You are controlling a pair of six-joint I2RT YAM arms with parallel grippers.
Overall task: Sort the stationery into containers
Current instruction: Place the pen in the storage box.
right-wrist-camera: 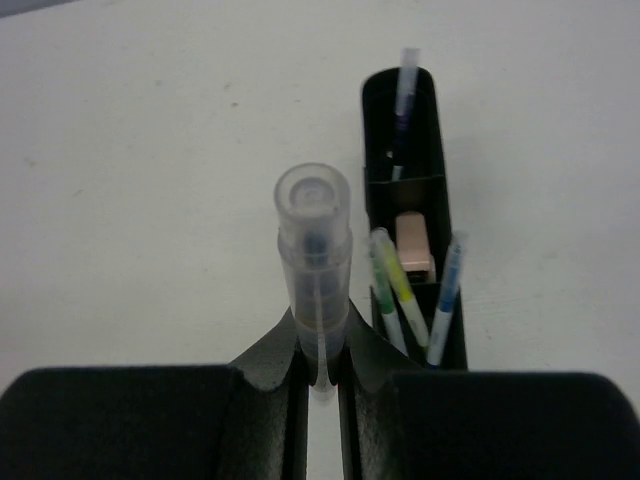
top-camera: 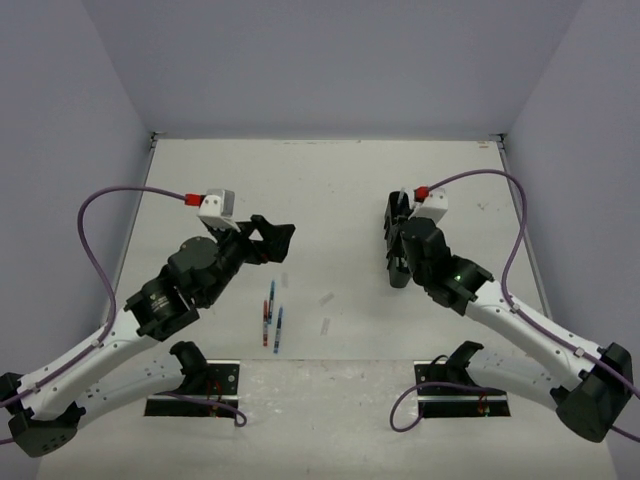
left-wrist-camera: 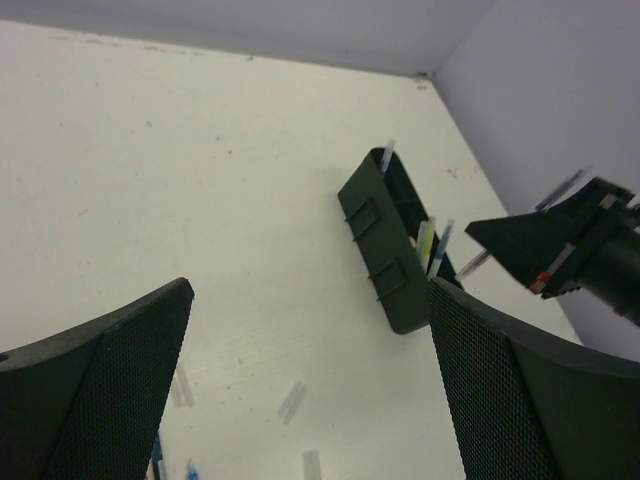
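The black organiser tray [top-camera: 390,215] stands at the right of the table. In the right wrist view the tray [right-wrist-camera: 401,110] holds a pale pen in its far compartment, a pinkish eraser [right-wrist-camera: 414,246] in the middle one, and yellow-green markers [right-wrist-camera: 398,285] and a blue pen in the near one. My right gripper [right-wrist-camera: 320,350] is shut on a clear-capped pen [right-wrist-camera: 315,250], held just left of the tray. My left gripper [top-camera: 279,238] is open and empty above the table. A few blue and red pens [top-camera: 270,315] lie on the table below it.
Pale clear bits lie on the table between the arms [top-camera: 325,299], also in the left wrist view [left-wrist-camera: 292,400]. That view also shows the tray [left-wrist-camera: 385,235] and my right gripper [left-wrist-camera: 560,245]. Walls enclose the table on three sides.
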